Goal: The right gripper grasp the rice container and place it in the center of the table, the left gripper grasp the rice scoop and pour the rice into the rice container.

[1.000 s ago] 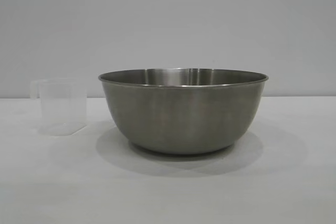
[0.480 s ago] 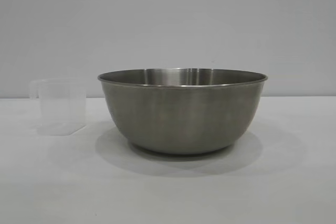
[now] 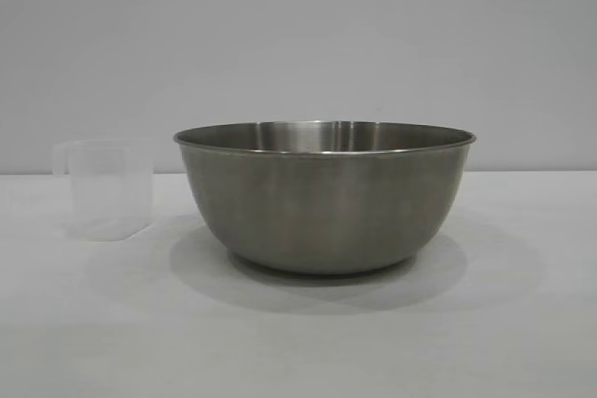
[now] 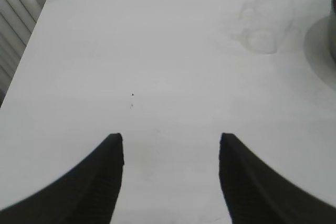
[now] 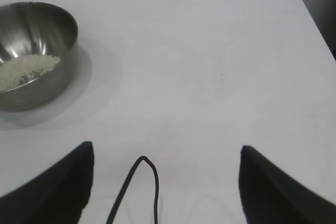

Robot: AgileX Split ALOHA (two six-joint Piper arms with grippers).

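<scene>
- Task looks finished: rice already lies in the rice container, and the rice scoop stands upright, seemingly empty, on the table.
- Container sits mid-table; scoop just beside it toward the table's left edge, apart from it, not touching.
- Left gripper hovers over bare table, fingers spread roughly half, holding nothing, touching nothing; scoop lies well ahead of it.
- Right gripper hovers over bare table too, spread wider, empty; container well apart, off to one side.
- Next move, as a judgement: none for the objects; both arms appear parked, only a retreat is left.
- A thin cable loops between the right fingers.
</scene>
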